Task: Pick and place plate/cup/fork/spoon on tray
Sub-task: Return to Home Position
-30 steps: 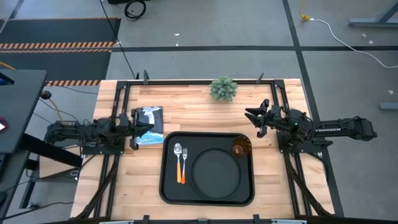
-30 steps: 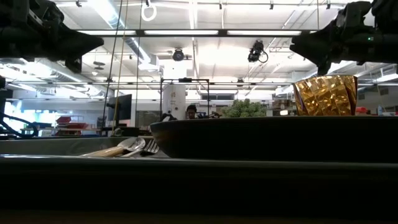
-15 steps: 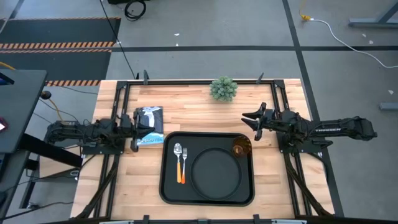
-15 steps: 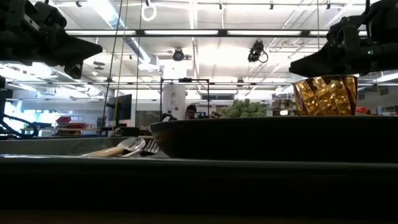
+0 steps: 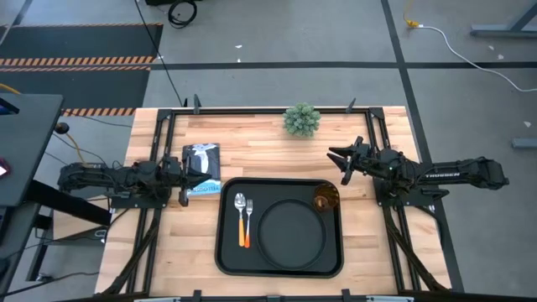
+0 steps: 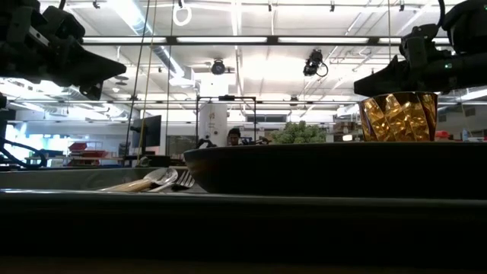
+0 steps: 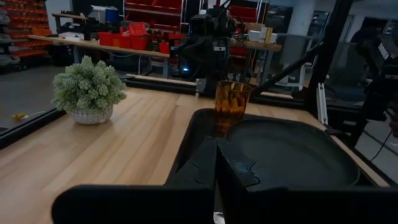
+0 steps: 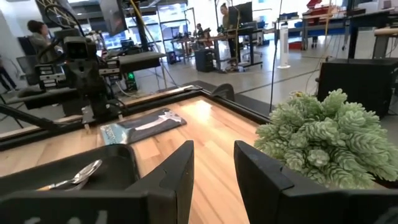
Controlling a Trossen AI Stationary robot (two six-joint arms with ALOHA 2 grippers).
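The left end effector, fingers pressed together, and the right end effector, fingers spread, flank the black rectangular tray above the wooden surface.

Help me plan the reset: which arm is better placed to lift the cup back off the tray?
Right. The cup stands in the tray's corner nearest the right gripper, whose fingers are open. The left gripper waits past the tray's opposite side, fingers shut.

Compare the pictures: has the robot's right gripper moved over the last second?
Yes. In the low view the right gripper has moved slightly lower, while the translucent amber-orange cup on the black rectangular tray stayed put.
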